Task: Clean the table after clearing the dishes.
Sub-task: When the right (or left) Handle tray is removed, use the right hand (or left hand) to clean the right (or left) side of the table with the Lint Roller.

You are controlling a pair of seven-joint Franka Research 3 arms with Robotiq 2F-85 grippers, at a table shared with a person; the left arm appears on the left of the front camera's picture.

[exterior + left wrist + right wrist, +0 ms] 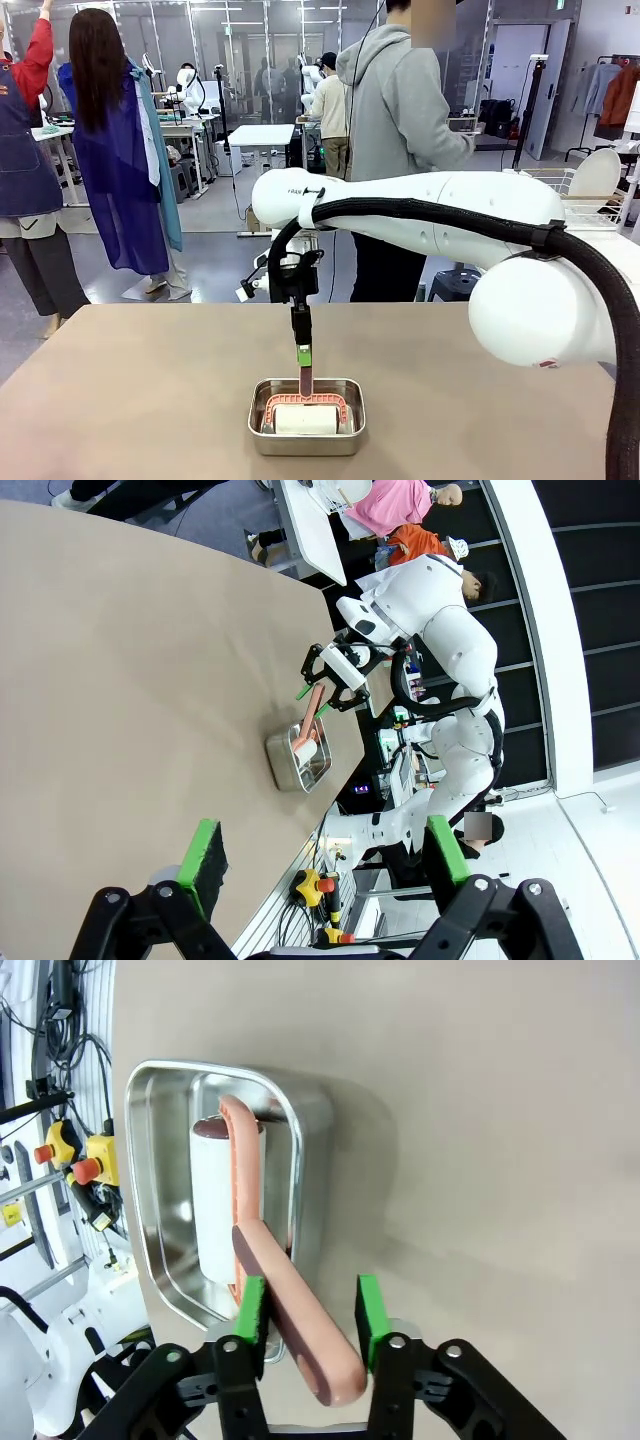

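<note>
Status, front view: table [120, 390] top lies bare around one steel pan [258, 440], which sits at 6 o'clock, close to the robot-side edge. By that, clearing looks done and wiping not yet begun

Pan holds a sticky roller [305, 418], white roll lying flat along the bottom. Its pink handle [285, 1290] rises out over the pan rim, likely so it can be taken from above without reaching into the pan

Right arm [430, 210] comes in from 3 o'clock across the middle. Right hand [304, 362] points down at a slant over the pan, green pads together on the handle, one on each flat side. Grip sits at the free end of the handle, which leaves the roll clear of the pan walls for a lift

Left hand [325, 860] hangs above the table well apart from the pan, pads wide apart, nothing between them. Pan lies toward 3 o'clock of it. Judged parked there to keep out of the right arm's way

Person [400, 120] in a grey hoodie stands at 12 o'clock beyond the far edge, hands not on the table

Next, by judgement: lift the roller out, set the roll on the top
</note>
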